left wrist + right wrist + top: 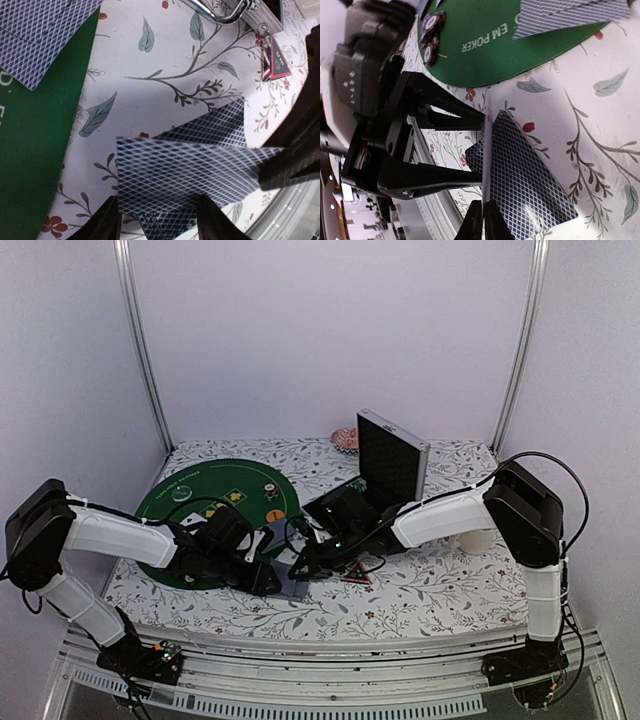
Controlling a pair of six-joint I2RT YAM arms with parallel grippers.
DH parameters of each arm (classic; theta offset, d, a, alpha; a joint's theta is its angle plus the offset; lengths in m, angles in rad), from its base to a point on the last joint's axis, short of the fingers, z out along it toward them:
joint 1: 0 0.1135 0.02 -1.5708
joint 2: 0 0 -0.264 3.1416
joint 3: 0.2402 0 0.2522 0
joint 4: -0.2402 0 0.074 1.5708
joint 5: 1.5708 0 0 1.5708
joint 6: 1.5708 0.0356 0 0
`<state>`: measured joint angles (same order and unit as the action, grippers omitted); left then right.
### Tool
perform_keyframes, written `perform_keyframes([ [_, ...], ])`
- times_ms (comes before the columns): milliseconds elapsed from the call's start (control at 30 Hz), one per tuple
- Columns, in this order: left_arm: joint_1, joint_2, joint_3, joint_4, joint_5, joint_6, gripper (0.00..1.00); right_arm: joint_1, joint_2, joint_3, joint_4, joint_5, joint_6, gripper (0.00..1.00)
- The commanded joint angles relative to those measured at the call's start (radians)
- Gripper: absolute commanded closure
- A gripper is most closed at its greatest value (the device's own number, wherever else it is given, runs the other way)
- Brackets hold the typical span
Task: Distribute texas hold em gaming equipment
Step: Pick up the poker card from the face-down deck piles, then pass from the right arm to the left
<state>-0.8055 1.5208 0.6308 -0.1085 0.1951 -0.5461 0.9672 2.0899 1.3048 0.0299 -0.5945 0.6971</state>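
A stack of grey-blue backed playing cards (292,585) (225,122) (530,170) lies just off the green poker mat (200,502). My left gripper (268,583) (159,220) holds nothing, its half-spread fingers near the stack's corner. My right gripper (300,568) (485,220) is shut on a single card (180,170), lifted over the stack and seen edge-on in the right wrist view. More cards (40,30) (570,15) lie face down on the mat. Striped poker chips (431,35) and an orange button (275,513) sit on the mat.
The silver case (392,455) stands open behind the grippers, its handle (220,12) close by. A cream mug (478,540) sits beside the right arm. A small red packet (276,60) lies near the case. A pink object (345,438) rests at the back wall.
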Motion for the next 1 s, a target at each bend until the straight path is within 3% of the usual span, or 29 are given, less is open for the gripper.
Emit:
perform_keyframes([
  [0, -0.019, 0.017, -0.027, -0.044, 0.007, 0.014, 0.46, -0.010, 0.008, 0.030, 0.005, 0.008, -0.001, 0.97],
  [200, -0.019, -0.111, 0.004, -0.100, -0.013, 0.079, 0.40, -0.026, -0.103, 0.012, -0.036, 0.003, -0.095, 0.98],
  [467, 0.007, -0.338, 0.232, -0.354, -0.020, 0.292, 0.25, -0.041, -0.356, 0.016, -0.198, -0.060, -0.439, 0.98],
  [700, 0.062, -0.447, 0.387, -0.405, 0.273, 0.384, 0.26, -0.040, -0.508, 0.097, -0.414, -0.088, -0.652, 0.98],
  [967, 0.104, -0.550, 0.420, -0.299, 0.528, 0.382, 0.29, -0.028, -0.568, 0.128, -0.460, -0.072, -0.727, 0.98],
])
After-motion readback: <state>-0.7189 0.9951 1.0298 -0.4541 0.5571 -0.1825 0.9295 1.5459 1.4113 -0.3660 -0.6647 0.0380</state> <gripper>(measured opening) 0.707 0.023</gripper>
